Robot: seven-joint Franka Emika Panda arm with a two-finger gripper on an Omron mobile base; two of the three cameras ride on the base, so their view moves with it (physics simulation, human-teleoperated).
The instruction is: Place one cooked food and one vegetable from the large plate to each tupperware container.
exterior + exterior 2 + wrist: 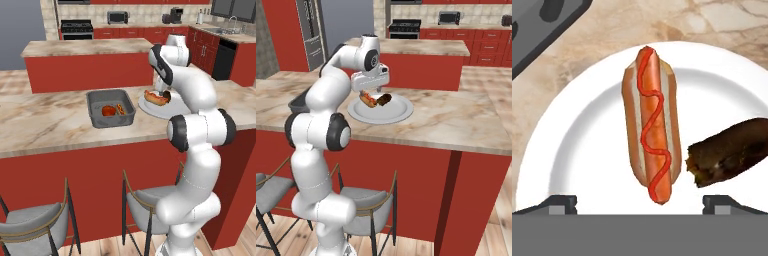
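Two foods lay on the large plate [577, 130] below my hand: a hot dog [650, 125] and a dark brown piece [732, 152] just beside it. My gripper [639, 202] hung spread wide above them, grasping nothing. A dark tupperware container [111, 107] stood nearby on the counter [45, 125].

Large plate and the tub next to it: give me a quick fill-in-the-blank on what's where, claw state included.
1. The hot dog lies on the large ___.
2. The claw hangs over the plate with its jaws ___.
3. The dark grey container holds ___ food items.
4. Beside the hot dog lies a dark ___ piece of food.

Missing words: plate; open; two; brown
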